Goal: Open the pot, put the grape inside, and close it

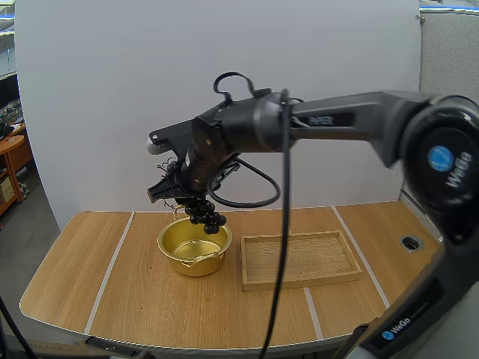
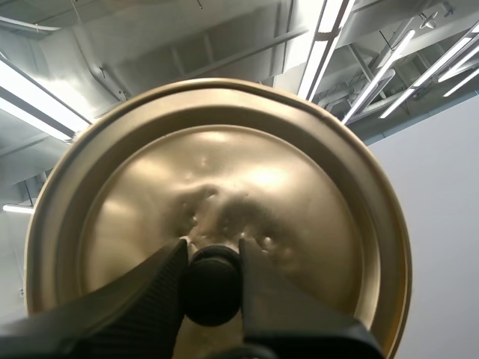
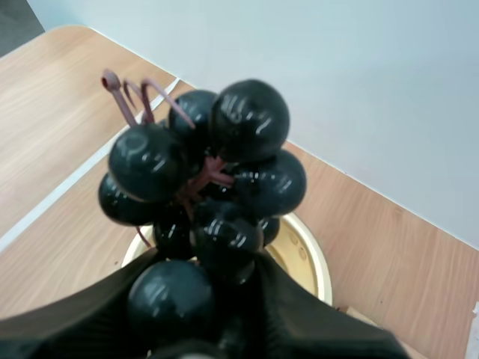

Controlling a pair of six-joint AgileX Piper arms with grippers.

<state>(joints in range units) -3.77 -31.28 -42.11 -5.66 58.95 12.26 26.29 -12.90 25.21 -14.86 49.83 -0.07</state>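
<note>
High view shows the right gripper [image 1: 191,199] clamped on the bunch of grapes [image 1: 208,217], hanging just above the back rim of the open pot [image 1: 176,262], long axis near vertical, stem end away from the fingers. The left gripper [image 2: 212,254] pinches the lid [image 2: 224,164] by its knob [image 2: 213,295]. Loading step, by the look of it; next, lower and release inside.

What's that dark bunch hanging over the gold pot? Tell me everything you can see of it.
It is a bunch of grapes: round, glossy, near-black berries on thin reddish-brown stems, plastic-looking. The right end effector holds it pinched at one end. The bunch hangs in the air just above the open golden pot, seemingly clear of its rim.
</note>
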